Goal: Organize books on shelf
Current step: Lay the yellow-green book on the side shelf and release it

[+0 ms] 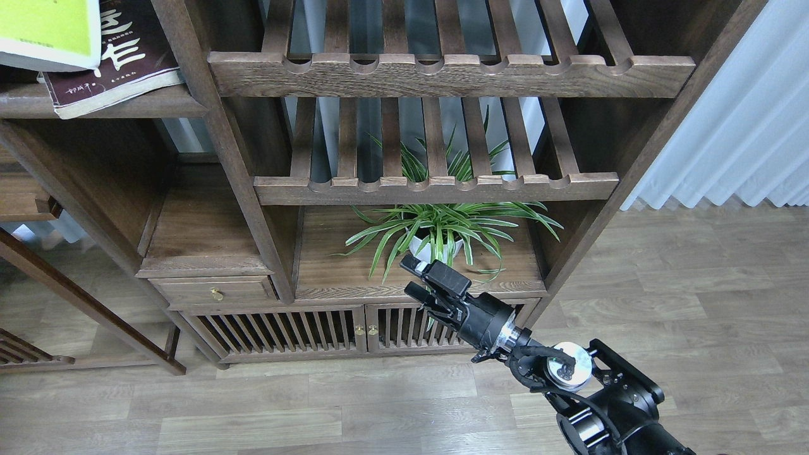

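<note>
Scene: a dark wooden shelving unit (253,208) seen from above, on pale wood flooring (695,316).
Books: 2 show at the top left corner. A yellow-green book (47,28) lies flat on top of a maroon book (123,66) with white characters, covering its left part.
Shelf: a flat dark-brown board (101,104) carries both books; the maroon book's corner juts slightly past its front edge.
Racks: 2 slatted racks with notched front rails, an upper one (452,72) and a lower one (436,188), stand to the right of the books.
Plant: a spider plant in a white pot (442,230) sits on the cabinet top below the racks.
Right gripper (411,277): raised in front of the plant, well apart from the books, fingers a narrow gap apart and holding nothing.
Left gripper: out of view.
</note>
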`<move>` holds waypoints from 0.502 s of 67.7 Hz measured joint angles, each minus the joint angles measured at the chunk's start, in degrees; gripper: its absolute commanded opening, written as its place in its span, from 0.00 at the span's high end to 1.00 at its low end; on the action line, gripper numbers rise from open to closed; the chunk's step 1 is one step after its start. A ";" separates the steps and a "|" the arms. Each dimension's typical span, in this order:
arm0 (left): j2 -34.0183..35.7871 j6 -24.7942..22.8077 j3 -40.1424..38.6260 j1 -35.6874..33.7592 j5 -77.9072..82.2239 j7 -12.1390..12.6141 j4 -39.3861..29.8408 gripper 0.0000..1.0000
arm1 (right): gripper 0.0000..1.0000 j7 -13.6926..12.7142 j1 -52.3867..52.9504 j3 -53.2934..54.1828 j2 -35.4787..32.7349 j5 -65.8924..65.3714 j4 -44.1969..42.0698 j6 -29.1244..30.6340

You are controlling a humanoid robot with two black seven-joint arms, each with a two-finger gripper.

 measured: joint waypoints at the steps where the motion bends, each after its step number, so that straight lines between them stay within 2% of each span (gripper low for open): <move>1: -0.07 0.00 -0.02 -0.04 0.00 0.00 0.11 0.94 | 0.03 0.00 -0.03 0.00 0.00 0.00 0.00 0.00; 4: -0.33 0.00 -0.11 -0.14 0.00 0.00 0.47 0.89 | 0.03 0.00 -0.12 0.00 0.00 0.00 0.00 0.00; 7: -0.61 0.00 -0.19 -0.22 0.00 0.00 0.68 0.78 | 0.03 0.00 -0.16 0.00 0.00 0.00 0.00 0.00; 9: -0.79 0.00 -0.22 -0.26 0.00 0.00 0.77 0.67 | 0.02 0.00 -0.19 0.00 0.00 0.00 0.00 0.00; 17: -1.70 0.02 -0.23 -0.28 -0.01 -0.02 0.94 0.42 | 0.02 0.00 -0.33 0.00 0.00 0.00 0.00 0.00; 29: -2.72 0.05 -0.23 -0.27 -0.01 -0.03 0.88 0.19 | 0.02 0.00 -0.52 0.00 0.00 0.00 0.00 0.00; 30: -2.79 0.05 -0.47 -0.27 -0.01 -0.04 0.82 0.13 | 0.02 0.00 -0.53 0.00 0.00 0.00 0.00 0.00; 34: -2.82 0.05 -0.57 -0.27 -0.01 -0.04 0.76 0.09 | 0.02 0.00 -0.53 0.00 0.00 0.00 0.00 0.00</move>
